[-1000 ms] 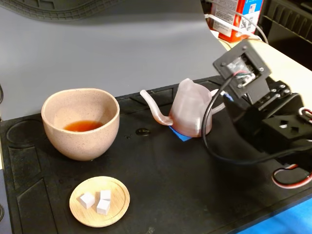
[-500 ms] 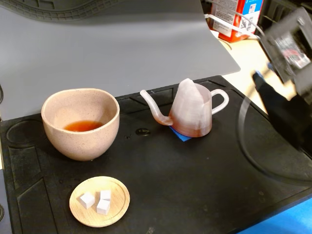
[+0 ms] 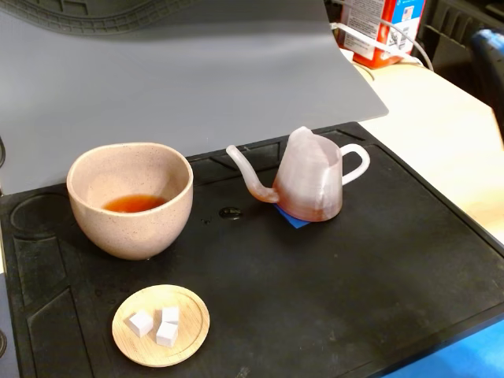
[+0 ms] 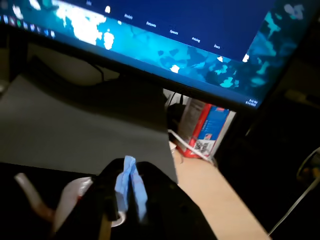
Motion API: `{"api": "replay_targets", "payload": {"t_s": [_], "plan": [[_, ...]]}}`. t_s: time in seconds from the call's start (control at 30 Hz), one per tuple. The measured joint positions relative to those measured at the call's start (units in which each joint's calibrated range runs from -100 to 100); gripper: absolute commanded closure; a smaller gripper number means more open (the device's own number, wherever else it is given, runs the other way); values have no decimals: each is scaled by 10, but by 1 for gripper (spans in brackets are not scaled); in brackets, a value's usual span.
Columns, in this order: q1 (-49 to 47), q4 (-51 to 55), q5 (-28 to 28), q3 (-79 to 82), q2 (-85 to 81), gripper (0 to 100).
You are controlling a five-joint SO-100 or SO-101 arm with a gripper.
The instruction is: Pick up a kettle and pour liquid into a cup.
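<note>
The translucent pinkish kettle (image 3: 311,181) stands upright on the black mat (image 3: 331,299), spout toward the cup, with a reddish tint low in its body. Left of it sits the speckled beige cup (image 3: 130,197), a shallow pool of reddish-orange liquid (image 3: 134,203) at its bottom. In the fixed view only a dark blur of the arm (image 3: 490,63) shows at the right edge. In the wrist view my gripper (image 4: 129,164) is raised to the right of the kettle (image 4: 67,207), its blue-taped fingertips (image 4: 122,182) pressed together on nothing.
A small wooden dish (image 3: 189,335) with white cubes lies near the mat's front. A blue patch (image 3: 295,219) sits under the kettle. A red-and-white carton (image 3: 386,27) stands at the back right on the pale tabletop, below a monitor (image 4: 200,45). A grey sheet (image 3: 173,87) rises behind the mat.
The arm, beside the kettle's handle a second ago, has swung up and off to the right, almost out of the fixed view. Kettle and cup have not moved.
</note>
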Motion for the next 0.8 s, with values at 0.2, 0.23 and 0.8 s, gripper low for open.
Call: {"api": "replay_targets", "payload": {"t_s": [0.2, 0.23, 0.8], "plan": [[0, 362, -45, -13, -223, 99], [0, 387, -47, -13, -229, 99], [0, 796, -78, 9, -226, 99]]}}
